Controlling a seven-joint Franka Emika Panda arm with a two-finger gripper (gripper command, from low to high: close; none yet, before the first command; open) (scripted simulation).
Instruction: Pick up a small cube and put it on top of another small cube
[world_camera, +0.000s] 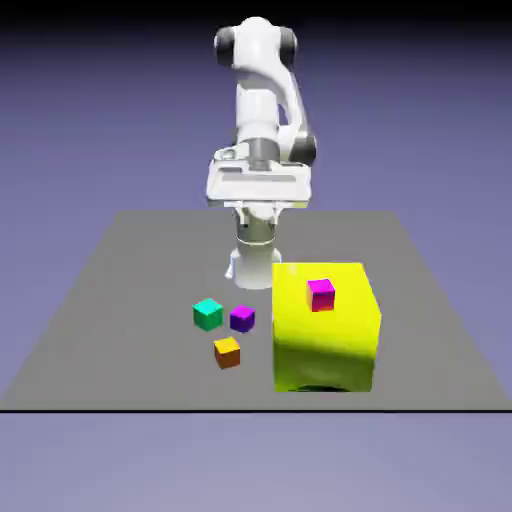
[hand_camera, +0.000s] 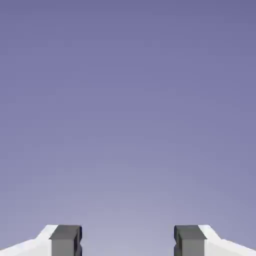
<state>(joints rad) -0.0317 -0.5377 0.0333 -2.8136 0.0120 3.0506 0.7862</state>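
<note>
End effector (world_camera: 259, 218) high above table (world_camera: 150, 300).

No readable text, label, brand, number or sign is showing in either the exterior or hand view.

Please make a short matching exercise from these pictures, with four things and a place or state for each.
1. Magenta cube
2. Orange cube
3. Purple cube
4. Gripper

A. open, nothing between its fingertips
B. on top of the big yellow block
C. right beside the teal cube
D. nearest the table's front edge of the four small cubes

1-B, 2-D, 3-C, 4-A
</note>
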